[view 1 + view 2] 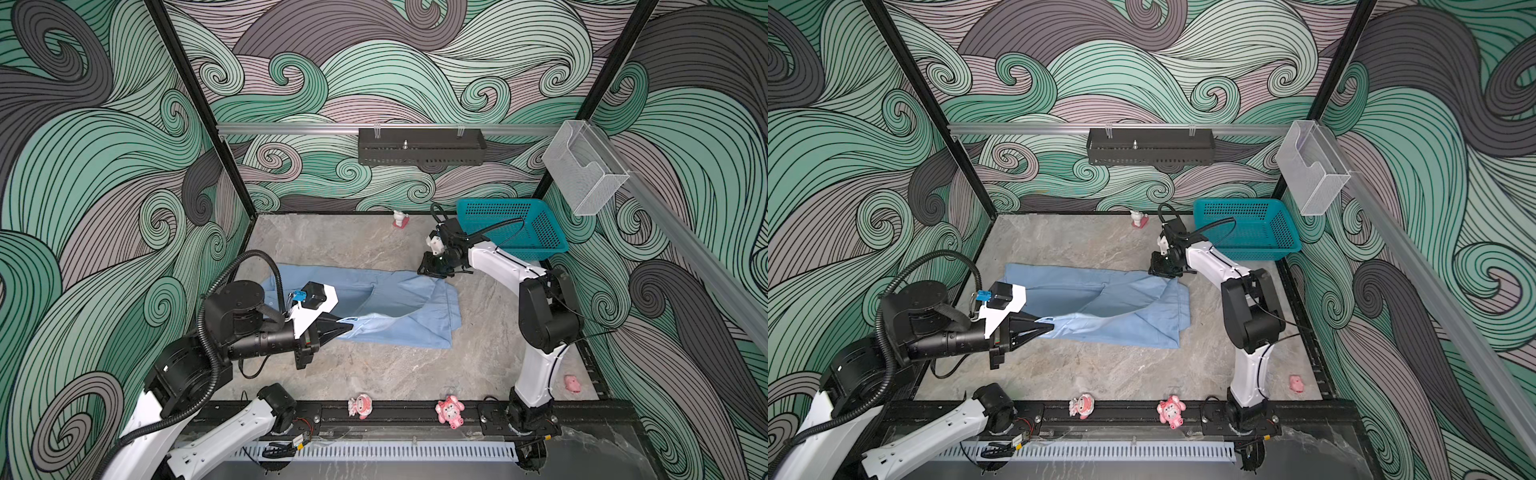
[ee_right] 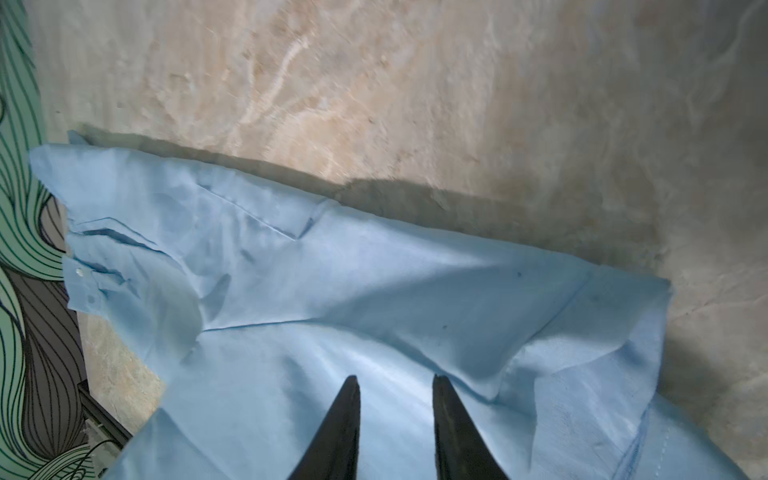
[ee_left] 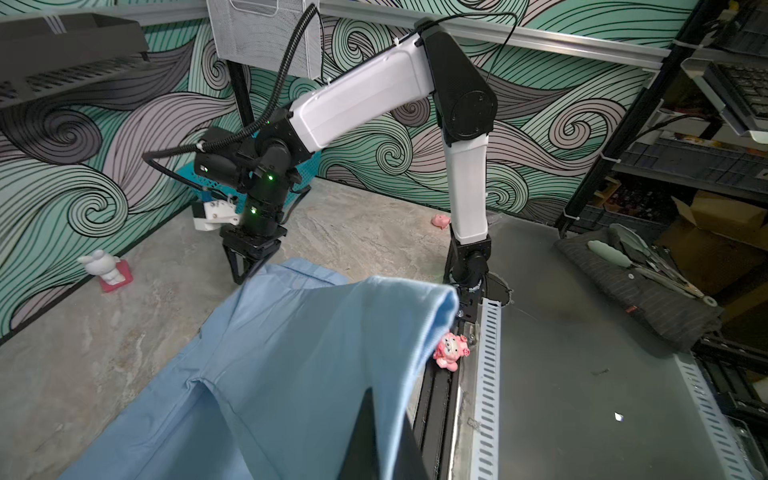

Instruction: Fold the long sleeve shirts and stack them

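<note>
Pinching the light blue thin-fabric button-up shirt [image 1: 399, 301] in my left gripper [image 1: 347, 328], I see my right gripper [image 2: 394, 379] standing narrowly parted over its far corner.

Grey marbled tabletop [image 1: 374, 374], light blue shirt [image 1: 415, 324] across its middle, teal basket [image 1: 544, 232], pink toy [image 1: 572, 383]

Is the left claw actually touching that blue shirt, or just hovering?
Touching. In a top view the shut left gripper pinches the light blue shirt at its edge; the left wrist view shows the cloth draped over it.
</note>
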